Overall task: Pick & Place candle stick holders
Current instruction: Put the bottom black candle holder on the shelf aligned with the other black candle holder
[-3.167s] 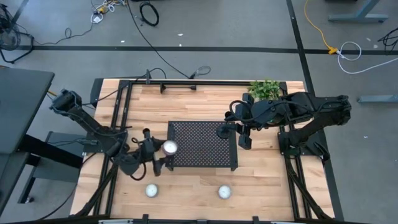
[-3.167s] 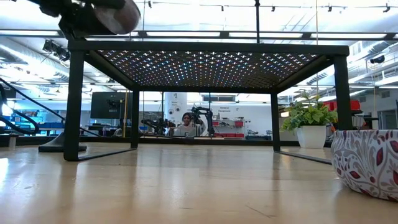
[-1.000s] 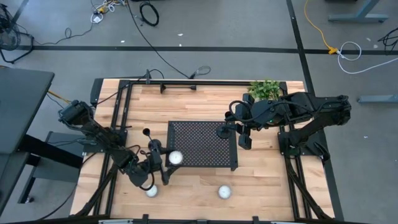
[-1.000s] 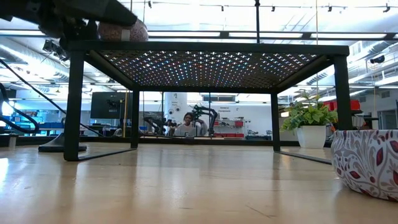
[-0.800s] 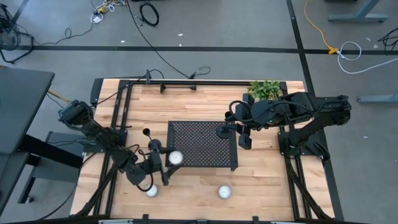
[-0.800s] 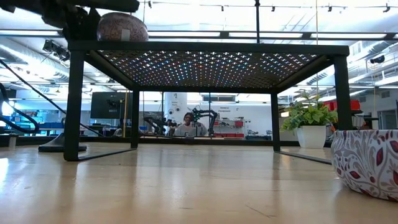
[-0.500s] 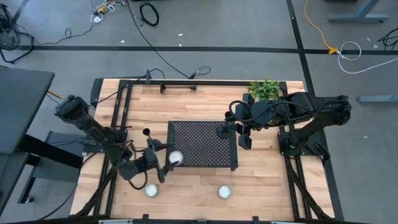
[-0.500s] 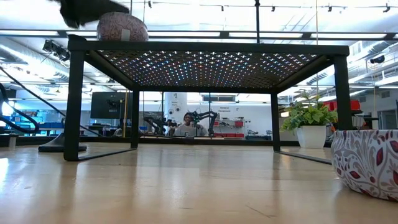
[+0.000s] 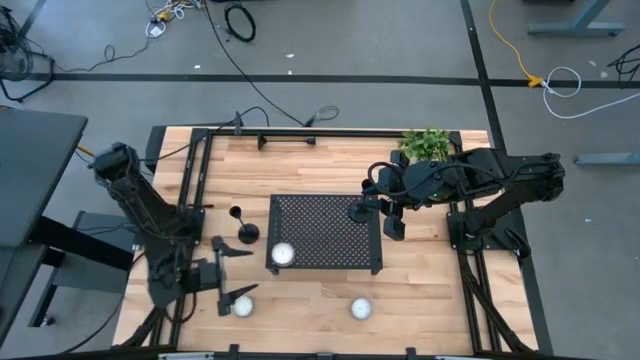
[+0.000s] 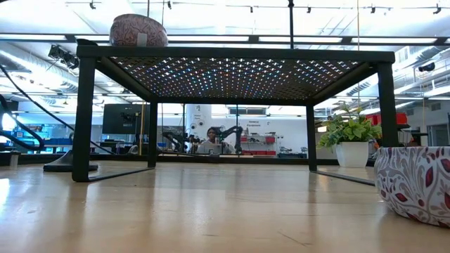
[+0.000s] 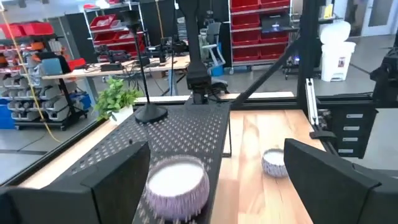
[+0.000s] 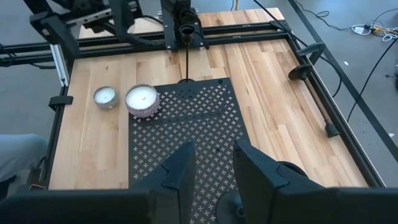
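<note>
One black candle stick holder (image 9: pixel 358 211) stands by its round base (image 11: pixel 151 114) on the perforated black tray (image 9: pixel 330 262), near its far right corner. A second holder (image 9: pixel 243 230) stands on the table just left of the tray, its cup top (image 12: pixel 186 31) showing in the right wrist view. My right gripper (image 9: pixel 378 208) hangs over the tray beside the first holder, fingers apart (image 12: pixel 214 174) with tray and part of the holder's base showing between them. My left gripper (image 9: pixel 233 272) is open (image 11: pixel 211 186), level, left of the tray's near left corner, and touches nothing.
A patterned candle (image 9: pixel 282 255) sits on the tray's near left corner (image 10: pixel 138 30). Two more candles (image 9: pixel 243 305) (image 9: pixel 361 308) stand on the table near the front edge. A potted plant (image 9: pixel 427 143) is at the far right. The tray stands raised on legs (image 10: pixel 83 119).
My left gripper, open all along, has drawn back from the candle on the tray toward the table's left and near edges, rising a little and swinging out of the low view. The candle stays standing on the tray's near left corner.
</note>
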{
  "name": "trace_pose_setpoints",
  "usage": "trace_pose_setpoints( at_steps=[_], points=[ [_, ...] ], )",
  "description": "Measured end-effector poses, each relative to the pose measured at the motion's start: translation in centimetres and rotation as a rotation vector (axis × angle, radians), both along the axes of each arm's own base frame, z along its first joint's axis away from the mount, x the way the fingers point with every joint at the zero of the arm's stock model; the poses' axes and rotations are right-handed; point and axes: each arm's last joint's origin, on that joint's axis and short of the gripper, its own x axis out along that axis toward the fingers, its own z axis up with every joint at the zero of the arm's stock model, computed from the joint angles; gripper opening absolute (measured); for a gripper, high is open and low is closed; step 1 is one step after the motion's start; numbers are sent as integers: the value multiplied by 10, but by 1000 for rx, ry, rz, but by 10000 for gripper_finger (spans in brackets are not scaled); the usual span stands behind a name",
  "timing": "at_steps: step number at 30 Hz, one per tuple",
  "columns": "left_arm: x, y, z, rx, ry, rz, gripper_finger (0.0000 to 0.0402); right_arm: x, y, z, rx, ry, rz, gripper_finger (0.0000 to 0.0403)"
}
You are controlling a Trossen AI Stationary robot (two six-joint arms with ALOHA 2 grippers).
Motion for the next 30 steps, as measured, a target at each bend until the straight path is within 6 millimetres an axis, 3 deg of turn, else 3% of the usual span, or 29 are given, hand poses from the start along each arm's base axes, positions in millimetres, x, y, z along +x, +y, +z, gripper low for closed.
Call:
trace_pose_setpoints(
  at_steps=[9,30],
  points=[
    [-38,-12,-6,-58,-56,74,359,0,0,0,1,0,-1,107],
    [-35,1,-37,-245,6,11,325,-1,0,-1,-17,18,10,107]
  ],
)
